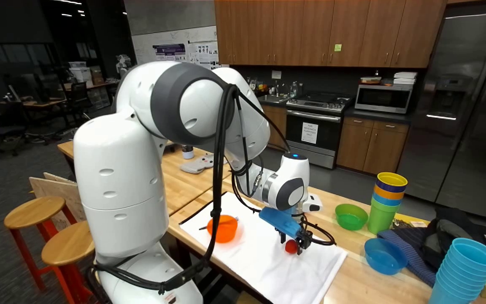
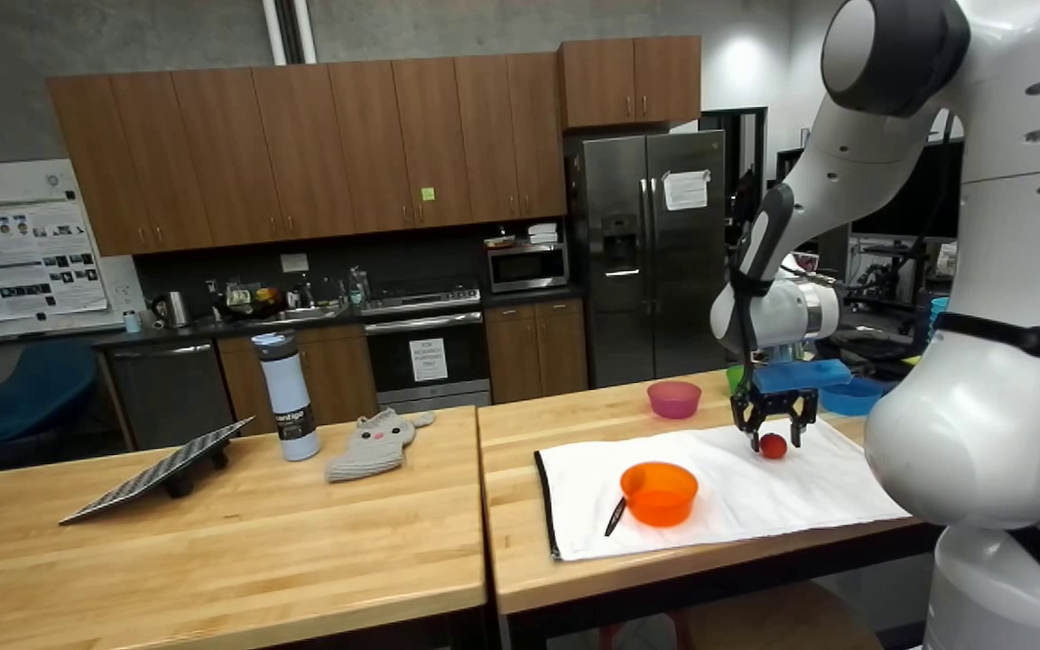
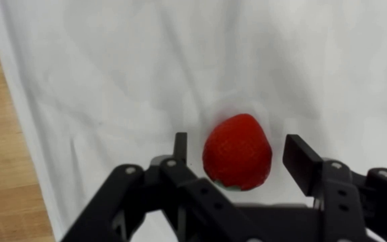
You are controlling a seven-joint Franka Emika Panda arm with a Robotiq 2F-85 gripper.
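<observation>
Strawberry (image 3: 237, 153) on cloth (image 3: 96, 67), flanked by parted fingers (image 3: 180, 148).
Narrow room is left on both sides by the gripper (image 3: 236, 149); in the wrist view, the cloth's edge is seen well to the left, with table (image 3: 2, 151) beyond.

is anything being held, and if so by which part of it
Nothing is held: the red, tapered strawberry sits on the white fabric cloth between the open black fingers, with a gap on each side.
</observation>
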